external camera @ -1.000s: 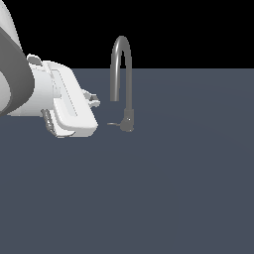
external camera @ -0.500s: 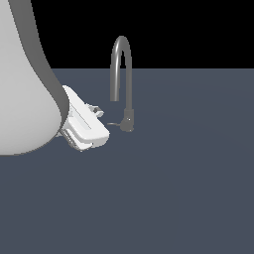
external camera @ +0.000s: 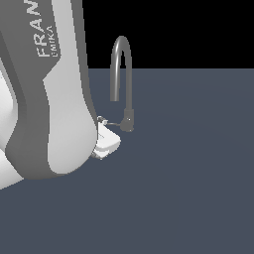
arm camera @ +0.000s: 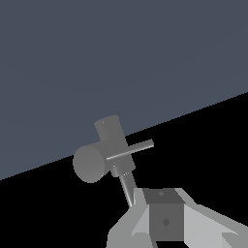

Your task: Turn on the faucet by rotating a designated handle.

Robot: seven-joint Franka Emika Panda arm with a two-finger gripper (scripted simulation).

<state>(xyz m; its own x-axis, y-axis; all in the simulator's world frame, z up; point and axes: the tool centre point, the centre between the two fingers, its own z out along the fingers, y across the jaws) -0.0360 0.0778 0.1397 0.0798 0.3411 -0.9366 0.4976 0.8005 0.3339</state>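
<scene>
The faucet [external camera: 122,69] is a slim grey gooseneck tap with a tall arched spout and a small base [external camera: 128,122], standing at mid-scene in the exterior view. Its handle [external camera: 115,124] is a thin grey lever pointing from the base toward the exterior view's left. My gripper [external camera: 102,120] sits right at the lever's free end, mostly hidden behind my own arm. In the wrist view the faucet [arm camera: 92,161] is close, and the handle [arm camera: 127,187] sticks out to the right above my gripper [arm camera: 161,199]. The fingers show as one block with no gap and nothing between them.
My big white and grey arm [external camera: 44,94] fills the exterior view's left side and hides the floor behind it. The faucet stands on a flat dark grey surface [external camera: 188,188] that stretches toward the exterior view's right and front.
My arm has swung in front of the camera and now looks much larger. The gripper has moved toward the exterior view's right, up to the handle's tip. The handle has not visibly turned.
</scene>
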